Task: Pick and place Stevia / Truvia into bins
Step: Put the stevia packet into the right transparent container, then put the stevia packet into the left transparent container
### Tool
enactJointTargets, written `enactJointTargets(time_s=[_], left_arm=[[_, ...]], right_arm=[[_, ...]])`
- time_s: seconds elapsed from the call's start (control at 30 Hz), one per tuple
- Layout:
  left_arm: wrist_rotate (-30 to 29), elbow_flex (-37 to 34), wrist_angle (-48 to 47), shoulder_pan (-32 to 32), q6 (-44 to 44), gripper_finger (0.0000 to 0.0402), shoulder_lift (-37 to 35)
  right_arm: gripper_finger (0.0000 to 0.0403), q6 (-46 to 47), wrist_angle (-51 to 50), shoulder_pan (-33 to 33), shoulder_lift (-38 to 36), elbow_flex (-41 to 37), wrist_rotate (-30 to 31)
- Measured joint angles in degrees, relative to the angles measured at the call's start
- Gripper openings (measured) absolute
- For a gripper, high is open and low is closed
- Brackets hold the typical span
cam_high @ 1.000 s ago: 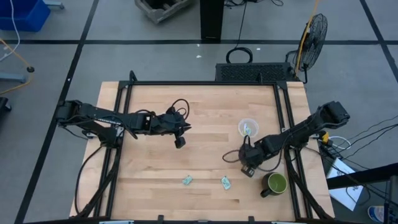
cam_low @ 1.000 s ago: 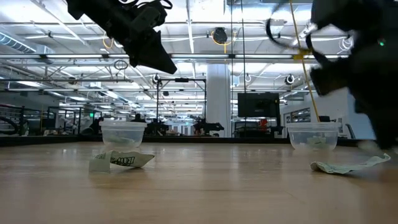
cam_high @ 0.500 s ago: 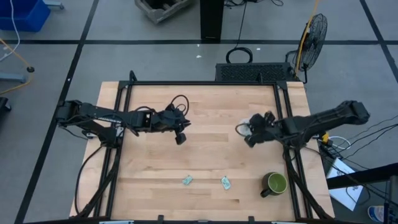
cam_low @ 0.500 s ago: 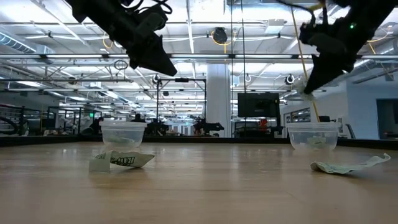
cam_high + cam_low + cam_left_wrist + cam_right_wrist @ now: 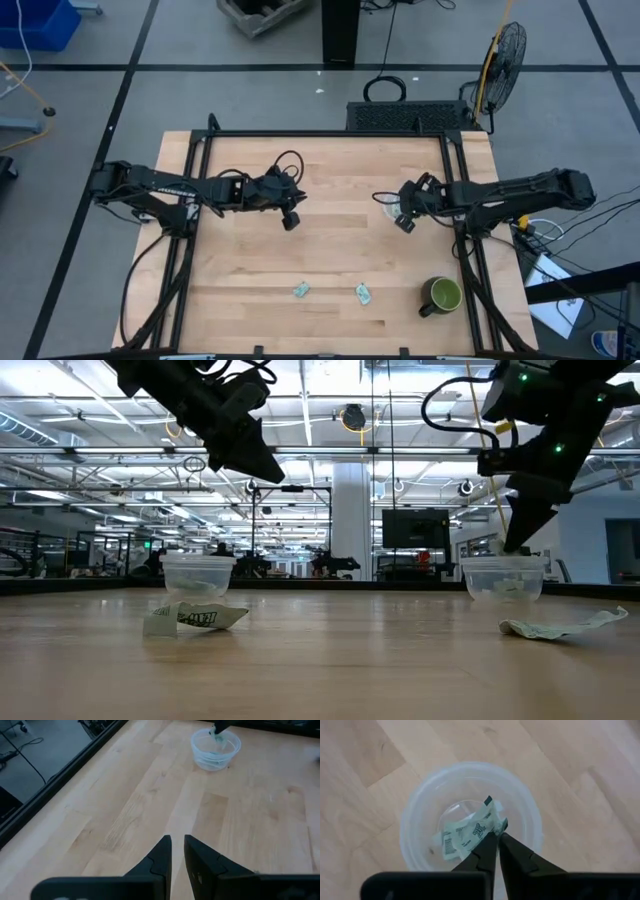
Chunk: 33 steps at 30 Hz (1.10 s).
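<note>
Right wrist view: right tool [image 5: 496, 838] pinching a Stevia sachet [image 5: 470, 831] inside the clear bin [image 5: 415, 815] (right-centre of bench [image 5: 330, 270]). Left tool [image 5: 176, 851] slightly open, hovering mid-bench. Two sachets [image 5: 301, 290] lie near the front edge.

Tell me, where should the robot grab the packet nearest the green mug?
Probably from straight above, pinching the packet across its narrow middle. It lies nearly flat on the table, so a sideways approach would find no edge. The mug stands clear.
</note>
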Motion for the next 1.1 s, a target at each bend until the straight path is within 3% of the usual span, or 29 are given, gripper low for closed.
enactJointTargets(time_s=[0.4,0.53,0.7,0.93,1.1], left_arm=[[0.04,0.0,-0.02,-0.02,0.46,0.0058,0.0],[1.53,0.0,-0.11,-0.29,2.28,0.0058,0.0],[8.53,0.0,-0.09,-2.34,5.37,0.0058,0.0],[19.23,0.0,0.84,-11.99,5.4,0.0058,3.11],[20.02,-0.01,6.16,-21.67,0.93,0.0058,9.6]], right_arm=[[0.0091,-5.14,7.29,-0.15,-0.33,-0.18,-0.86],[0.0095,-12.16,17.03,0.81,-1.12,-0.18,-7.27],[0.009,-18.49,31.3,4.18,-1.05,-0.18,-14.93],[0.0097,-22.56,38.6,9.01,0.51,-0.18,-13.77],[0.0096,-27.28,42.0,9.68,1.56,-0.16,-9.99]])
